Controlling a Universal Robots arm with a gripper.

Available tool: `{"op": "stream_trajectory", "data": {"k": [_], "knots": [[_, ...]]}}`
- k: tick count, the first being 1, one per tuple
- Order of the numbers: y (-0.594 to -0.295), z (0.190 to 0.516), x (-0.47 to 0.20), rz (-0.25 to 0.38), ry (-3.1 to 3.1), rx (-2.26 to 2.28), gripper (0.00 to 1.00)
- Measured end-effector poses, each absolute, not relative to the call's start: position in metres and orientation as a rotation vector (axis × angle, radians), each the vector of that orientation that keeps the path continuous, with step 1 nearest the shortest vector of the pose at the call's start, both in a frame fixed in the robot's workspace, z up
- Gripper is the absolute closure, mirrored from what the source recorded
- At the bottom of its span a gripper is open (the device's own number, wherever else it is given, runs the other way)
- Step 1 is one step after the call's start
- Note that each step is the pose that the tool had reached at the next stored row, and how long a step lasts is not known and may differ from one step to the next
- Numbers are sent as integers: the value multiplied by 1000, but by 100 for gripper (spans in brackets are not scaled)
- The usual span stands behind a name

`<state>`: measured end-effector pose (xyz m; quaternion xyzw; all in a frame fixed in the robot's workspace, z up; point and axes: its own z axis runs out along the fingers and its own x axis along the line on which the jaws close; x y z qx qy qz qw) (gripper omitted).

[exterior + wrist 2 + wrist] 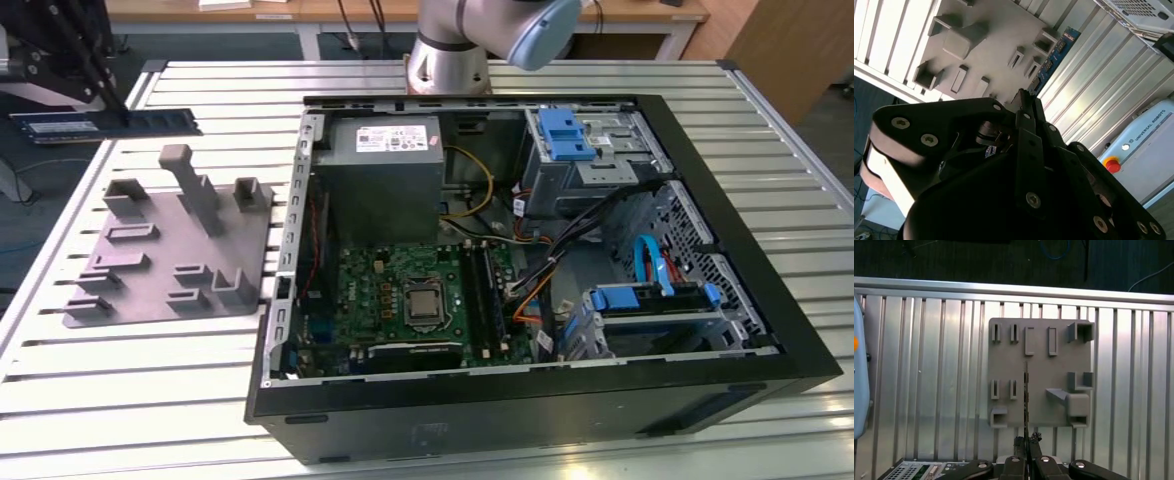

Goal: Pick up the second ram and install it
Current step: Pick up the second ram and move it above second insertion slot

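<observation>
One memory stick [1026, 390] sits clamped in the narrowed tool [1026, 441]; a grey tray [1044, 375] lies below it, computer case [507, 410] aside.

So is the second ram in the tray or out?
Out: the gripper holds the second ram in the air, clear of the grey tray.

Part of second ram [1055, 56] hidden behind jaws; arm [447, 50] cropped at exterior view's top.
</observation>
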<state>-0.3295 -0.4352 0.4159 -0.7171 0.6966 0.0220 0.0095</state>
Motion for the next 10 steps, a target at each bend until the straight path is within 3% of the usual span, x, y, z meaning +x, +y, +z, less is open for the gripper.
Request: {"op": "stream_trajectory", "data": {"k": [10], "knots": [[-435,416,-303,70,2176,-2240,86]]}}
